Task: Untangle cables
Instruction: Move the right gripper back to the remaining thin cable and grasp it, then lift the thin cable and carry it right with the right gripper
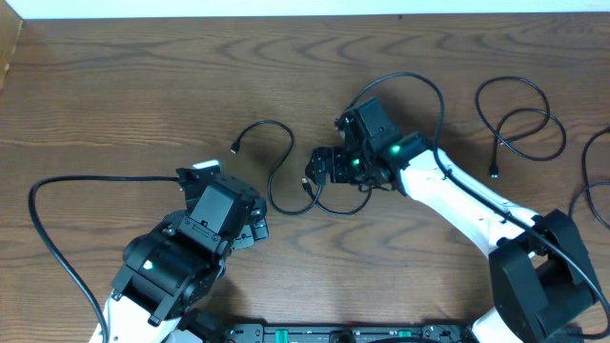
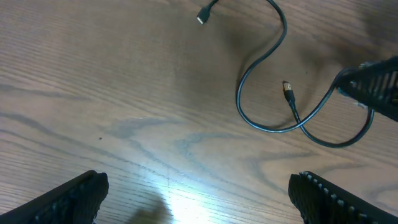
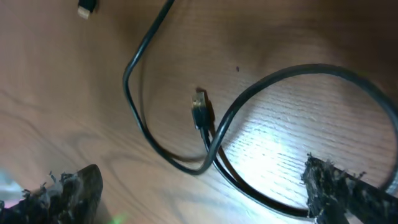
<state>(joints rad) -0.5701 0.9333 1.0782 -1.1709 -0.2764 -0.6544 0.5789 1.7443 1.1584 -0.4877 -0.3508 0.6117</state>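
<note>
You are looking at a black cable (image 1: 290, 143) lying looped mid-table, one plug (image 3: 200, 111) sitting inside the loop. The right gripper (image 1: 319, 170) is hiding part of it from overhead. Its fingers are standing wide astride the loop; whether they are touching it, you cannot tell. The left gripper (image 2: 199, 186) is gaping empty. Another cable (image 1: 519, 124) is lying well apart on the wood-grain table (image 1: 114, 86).

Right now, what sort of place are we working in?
Probably a robotics lab bench: a wood-grain table, the left arm and right arm at its near edge, and loose black cables spread on it.
</note>
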